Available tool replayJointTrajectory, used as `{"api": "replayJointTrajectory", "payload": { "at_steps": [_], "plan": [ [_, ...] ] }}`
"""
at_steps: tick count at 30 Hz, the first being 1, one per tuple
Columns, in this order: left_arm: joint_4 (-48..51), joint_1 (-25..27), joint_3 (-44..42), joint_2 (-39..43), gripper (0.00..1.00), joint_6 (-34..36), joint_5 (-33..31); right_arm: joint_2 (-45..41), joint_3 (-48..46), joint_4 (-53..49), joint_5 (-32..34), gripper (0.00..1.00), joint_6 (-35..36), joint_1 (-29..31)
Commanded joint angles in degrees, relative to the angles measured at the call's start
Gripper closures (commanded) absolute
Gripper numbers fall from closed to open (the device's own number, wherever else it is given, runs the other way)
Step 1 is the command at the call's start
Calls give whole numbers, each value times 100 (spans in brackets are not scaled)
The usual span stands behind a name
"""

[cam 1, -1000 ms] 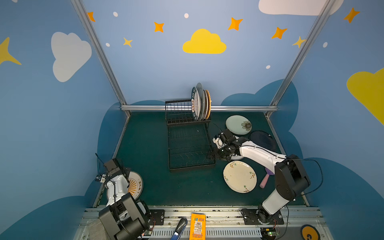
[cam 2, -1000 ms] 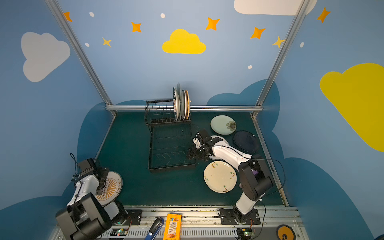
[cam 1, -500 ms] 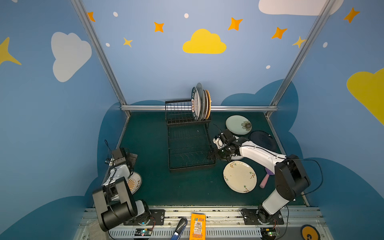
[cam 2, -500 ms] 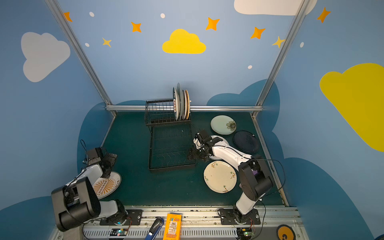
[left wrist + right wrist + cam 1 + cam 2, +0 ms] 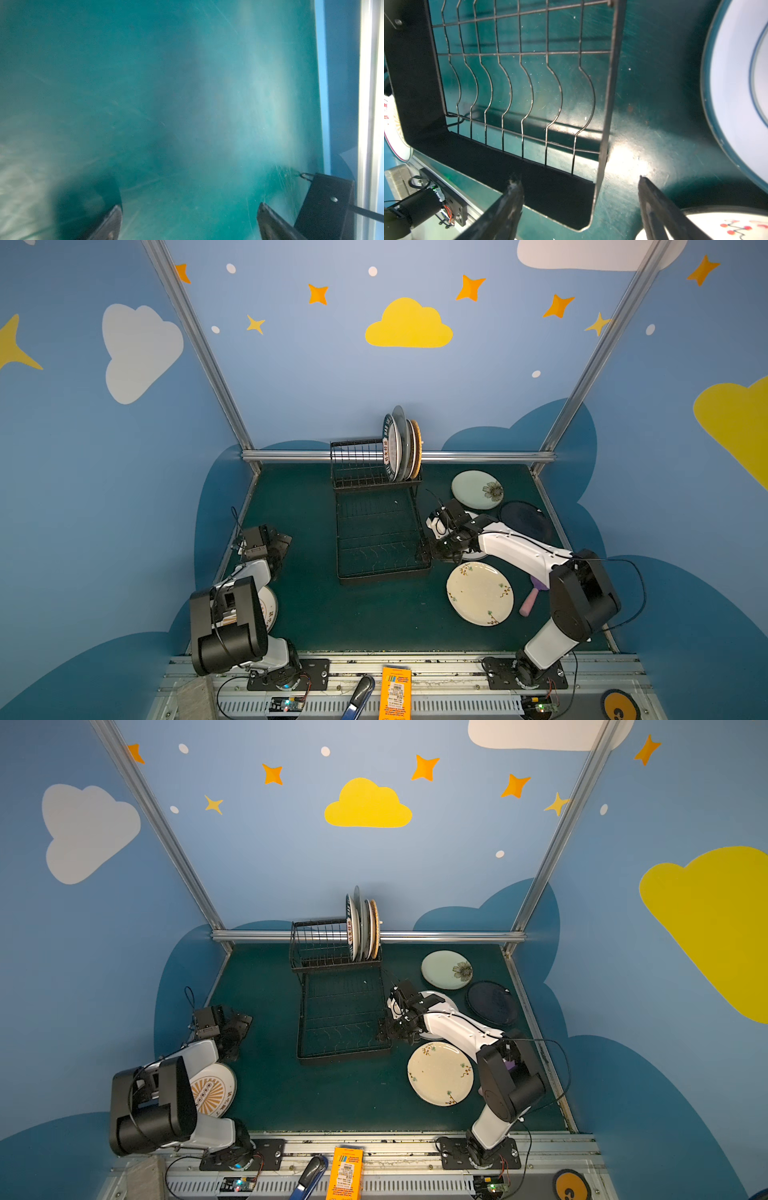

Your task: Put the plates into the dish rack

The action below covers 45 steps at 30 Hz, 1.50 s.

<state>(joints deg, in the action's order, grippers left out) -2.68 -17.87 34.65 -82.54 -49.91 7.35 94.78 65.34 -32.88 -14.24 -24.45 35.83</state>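
The black wire dish rack (image 5: pixel 380 572) (image 5: pixel 345 1054) stands mid-table, with several plates (image 5: pixel 402 448) (image 5: pixel 363 928) upright in its raised basket. Flat on the mat lie a pale green plate (image 5: pixel 473 489), a navy plate (image 5: pixel 525 521), a cream floral plate (image 5: pixel 480 593) and a blue-rimmed white plate (image 5: pixel 733 93) partly under the right arm. A sunburst plate (image 5: pixel 212 1090) lies beneath the left arm. My right gripper (image 5: pixel 432 551) (image 5: pixel 578 187) is open, its fingers straddling the rack tray's near right corner (image 5: pixel 593 199). My left gripper (image 5: pixel 237 1029) (image 5: pixel 190 208) is open over bare mat.
A pink stick-like handle (image 5: pixel 530 601) lies beside the cream plate, under the right arm. An orange box (image 5: pixel 395 695) and a blue tool (image 5: pixel 357 695) sit on the front rail. Metal frame posts border the mat (image 5: pixel 369 104).
The left arm has swung away from the sunburst plate, towards the far end of the left edge, its gripper empty. The right arm has held still at the rack corner.
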Motion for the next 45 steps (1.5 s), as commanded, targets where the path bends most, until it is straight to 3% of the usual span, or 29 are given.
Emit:
{"api": "replayJointTrajectory", "payload": {
  "at_steps": [1, 5, 8, 10, 12, 18, 22, 25, 28, 31, 38, 45],
  "plan": [
    [1033, 51, 378, 353, 0, 272, 284, -211, 190, -61, -97, 15, 131, 99],
    [2789, -78, 1012, 1050, 0, 583, -142, -114, 362, -76, -228, 15, 220, 186],
    [3684, -725, 1092, 1518, 0, 443, -267, -58, 395, 9, -378, 15, 213, 230],
    [3742, -1448, 880, 1732, 0, 380, 76, 32, 441, 35, -454, 15, 214, 270],
    [3682, -1859, 702, 1895, 0, 586, -124, 124, 494, 47, -542, 15, 226, 320],
    [3610, -2170, 472, 1742, 0, 1593, -945, 180, 473, 125, -673, 15, 224, 389],
    [3721, -2509, 317, 1884, 0, 1188, -1417, 267, 477, 197, -784, 15, 216, 387],
    [3371, -2783, 3, 1952, 0, 1080, -1435, 304, 465, 205, -851, 15, 221, 383],
    [3063, -2845, -71, 1700, 0, 1069, -800, 304, 449, 199, -879, 15, 245, 386],
    [3215, -2843, -4, 1495, 0, 980, -669, 304, 453, 191, -876, 15, 261, 389],
    [2366, -2691, -97, 1180, 0, 1073, 666, 237, 387, 177, -867, 16, 261, 380],
    [4112, -1548, 1257, 416, 7, 1665, -740, 172, 382, 206, -890, 15, 261, 380]
  ]
}}
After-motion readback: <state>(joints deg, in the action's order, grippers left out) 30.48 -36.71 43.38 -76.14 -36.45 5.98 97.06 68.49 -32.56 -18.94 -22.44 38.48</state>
